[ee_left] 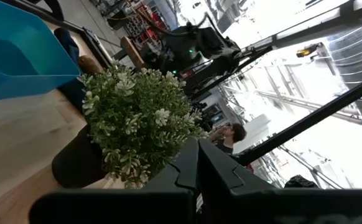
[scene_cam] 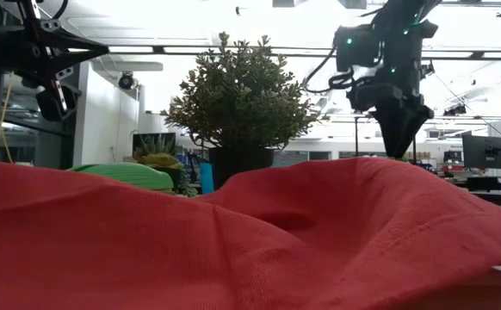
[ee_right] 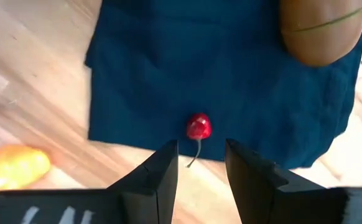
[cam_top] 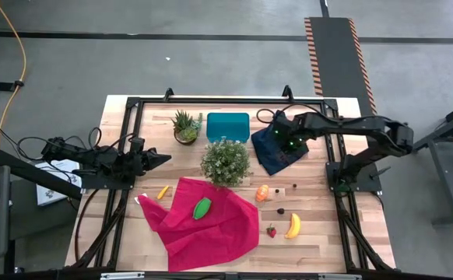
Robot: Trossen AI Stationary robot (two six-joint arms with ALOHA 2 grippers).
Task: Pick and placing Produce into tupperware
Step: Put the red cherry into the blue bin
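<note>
The teal tub (cam_top: 228, 126) stands at the table's far side, and its wall (ee_left: 13, 56) shows in the left wrist view. My right gripper (cam_top: 282, 144) (ee_right: 201, 155) hangs open above a navy cloth, pointing down. Its fingers are still well above a small red cherry (ee_right: 198, 127) without touching it. A brown oval (ee_right: 321, 31) lies on the same cloth. An orange piece, dark bits (cam_top: 280, 210), a strawberry (cam_top: 271, 230) and a banana (cam_top: 293, 225) lie on the wood. A green piece (cam_top: 202, 208) rests on a red cloth. My left gripper (cam_top: 164, 159) (ee_left: 197, 163) waits shut, left of the bushy plant.
A bushy potted plant (cam_top: 226, 161) stands mid-table between the arms, a smaller spiky plant (cam_top: 186, 126) left of the tub. The crumpled red cloth (cam_top: 203, 222) covers the near middle and fills the low view. A small yellow piece (cam_top: 163, 191) lies by its left corner. The navy cloth (cam_top: 279, 152) lies right of the tub.
</note>
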